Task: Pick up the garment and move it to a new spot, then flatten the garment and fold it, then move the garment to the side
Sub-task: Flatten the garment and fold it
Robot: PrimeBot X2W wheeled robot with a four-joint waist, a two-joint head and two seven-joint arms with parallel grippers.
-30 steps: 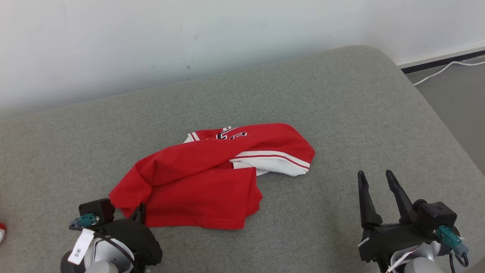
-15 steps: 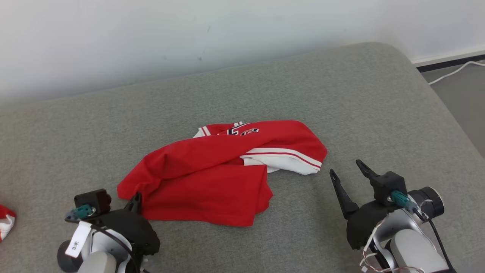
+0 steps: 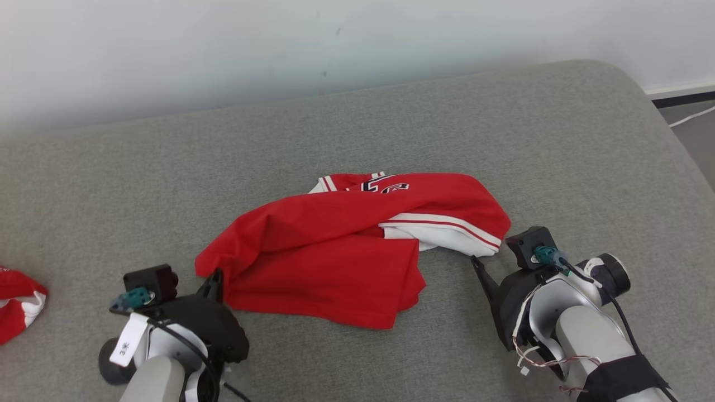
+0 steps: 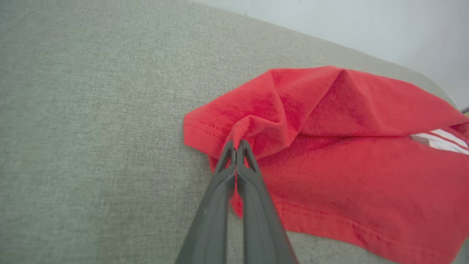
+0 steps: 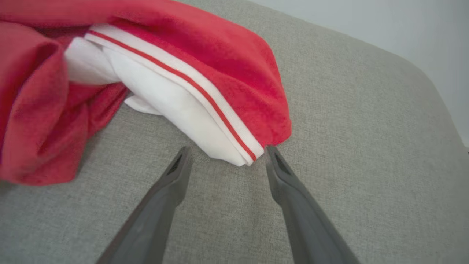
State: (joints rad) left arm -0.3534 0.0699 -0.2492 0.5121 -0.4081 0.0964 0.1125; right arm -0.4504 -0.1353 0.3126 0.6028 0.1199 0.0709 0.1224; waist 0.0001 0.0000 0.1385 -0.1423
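Note:
The garment (image 3: 335, 251) is a red shirt with white striped trim, lying crumpled in the middle of the grey cushion (image 3: 391, 123). My left gripper (image 3: 215, 277) is at its near left corner. In the left wrist view that gripper (image 4: 237, 145) is shut, pinching a raised fold of the red cloth (image 4: 348, 146). My right gripper (image 3: 491, 255) sits at the garment's right end, close to the cushion. In the right wrist view it (image 5: 227, 149) is open, its fingertips (image 5: 273, 154) on either side of the white-trimmed hem corner (image 5: 220, 47), not closed on it.
A second red and white cloth (image 3: 17, 301) lies at the far left edge. A pale wall (image 3: 223, 50) runs behind the cushion. The cushion rounds off at the right, where the floor holds a white cable (image 3: 692, 114).
The head camera has turned, shifting the whole picture right. My right gripper has moved forward and down to the garment's white hem, rolled onto its side. The left gripper stays shut on the corner.

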